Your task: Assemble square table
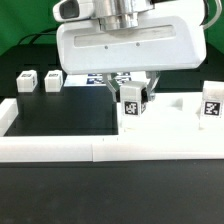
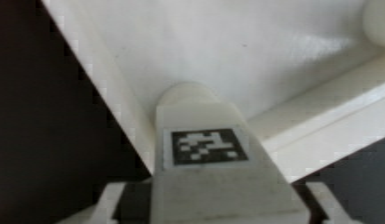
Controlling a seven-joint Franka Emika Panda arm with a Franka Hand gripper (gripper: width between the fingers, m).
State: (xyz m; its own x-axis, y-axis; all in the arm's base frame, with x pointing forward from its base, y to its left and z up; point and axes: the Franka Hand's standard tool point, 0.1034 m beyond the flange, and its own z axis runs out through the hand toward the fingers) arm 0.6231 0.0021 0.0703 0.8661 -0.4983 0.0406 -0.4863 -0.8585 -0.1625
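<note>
Got the claw [image 1: 134, 97] closed narrow on a leg post [image 1: 132, 105], gripping its upper part with a finger against each side. In the wrist view, seeing the fingers [image 2: 128, 205] tight beside the post, tag square to the lens. Holding the post roughly upright with a slight lean, tag toward the exterior camera, foot down at the tabletop [image 1: 178, 125] near that slab's edge on the exterior view's left. Can't tell whether touching down or just clear of it. Seeing the tabletop lying flat on the exterior view's right, pushed against the low white wall [image 1: 55, 150] along the front. Same wall turning up the exterior view's left side, boxing in the black mat [image 1: 60, 112] beside the tabletop. Spotted a second post [image 1: 212, 103] upright at the tabletop's right end, well apart from the held one, tag facing the camera. Can't tell if seated in a hole. Found a third post [image 1: 26, 80] and a fourth post [image 1: 52, 80] just beside each other on the mat at the far left, outside the wall, well apart from the claw. Seeing the marker board [image 1: 98, 80] flat on the mat between those two and the claw, partly hidden behind the arm.
</note>
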